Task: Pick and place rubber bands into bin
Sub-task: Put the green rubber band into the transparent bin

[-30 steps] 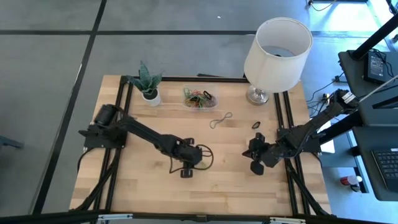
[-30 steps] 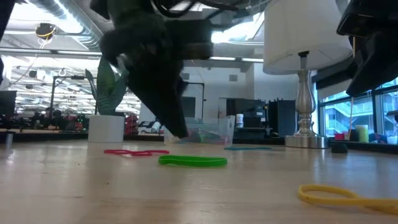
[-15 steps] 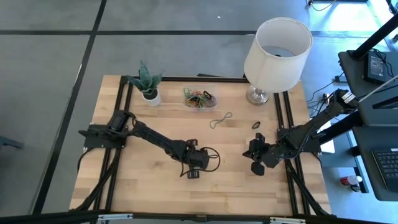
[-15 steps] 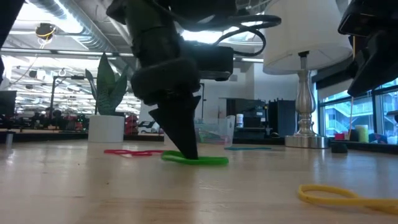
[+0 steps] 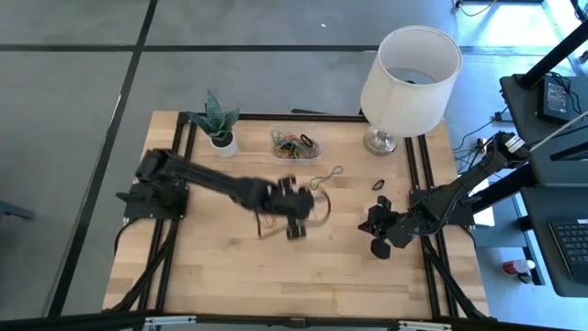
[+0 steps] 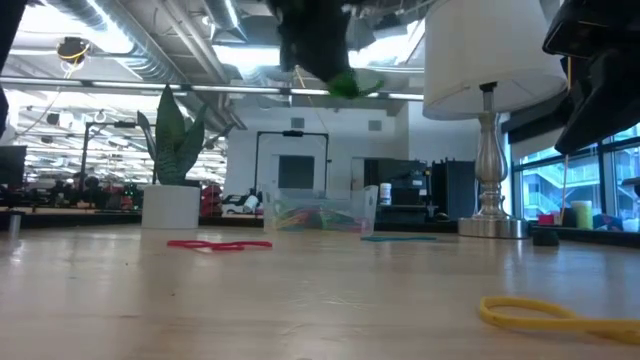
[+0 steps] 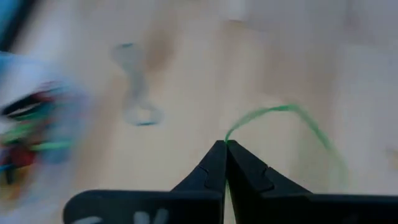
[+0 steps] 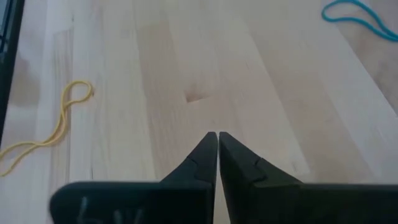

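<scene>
Carrying a green rubber band [image 7: 292, 118] clamped in the left gripper [image 7: 225, 147], next it needs swinging toward 12 o'clock over the bin [image 5: 296, 145] and letting go.

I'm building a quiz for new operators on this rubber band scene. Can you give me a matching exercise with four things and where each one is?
Things:
1. green rubber band
2. yellow rubber band
3. bin
4. right gripper

Places or states:
A. lying loose on the wooden table
B. at the table's far edge, between plant pot and lamp
C. shut, empty, above bare wood
D. pinched in the left gripper, off the table

Pairs: 1-D, 2-A, 3-B, 4-C
</scene>
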Robot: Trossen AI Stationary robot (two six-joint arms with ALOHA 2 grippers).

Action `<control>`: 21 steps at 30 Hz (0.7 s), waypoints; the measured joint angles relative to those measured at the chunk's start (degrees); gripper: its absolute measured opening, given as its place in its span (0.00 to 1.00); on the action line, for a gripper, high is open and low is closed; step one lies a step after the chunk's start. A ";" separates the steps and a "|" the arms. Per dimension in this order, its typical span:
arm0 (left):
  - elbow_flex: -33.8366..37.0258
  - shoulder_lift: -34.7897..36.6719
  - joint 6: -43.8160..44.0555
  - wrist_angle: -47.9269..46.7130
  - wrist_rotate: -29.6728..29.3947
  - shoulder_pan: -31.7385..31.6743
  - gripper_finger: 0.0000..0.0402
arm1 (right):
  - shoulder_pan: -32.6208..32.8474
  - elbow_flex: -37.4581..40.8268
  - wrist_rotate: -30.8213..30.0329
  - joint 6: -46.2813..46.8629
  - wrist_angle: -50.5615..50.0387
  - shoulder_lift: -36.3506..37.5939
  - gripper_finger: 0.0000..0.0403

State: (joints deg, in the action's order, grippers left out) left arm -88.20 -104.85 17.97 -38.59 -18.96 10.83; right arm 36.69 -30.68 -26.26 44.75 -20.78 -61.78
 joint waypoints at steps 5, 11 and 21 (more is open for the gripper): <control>0.15 4.94 -1.21 -3.85 -0.42 -9.70 0.01 | 0.00 -0.01 -0.56 1.85 0.05 0.00 0.05; 0.13 6.51 -11.27 -2.80 5.04 -24.14 0.01 | -0.39 -0.02 -3.98 4.74 0.03 0.00 0.05; 0.15 -3.71 -27.51 -0.65 14.37 -38.86 0.00 | -3.53 -0.02 -9.36 15.73 -0.07 -0.02 0.05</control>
State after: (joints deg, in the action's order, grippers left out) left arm -88.05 -108.56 -9.54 -39.24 -4.59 -28.03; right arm 33.16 -30.70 -35.62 60.48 -20.84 -61.80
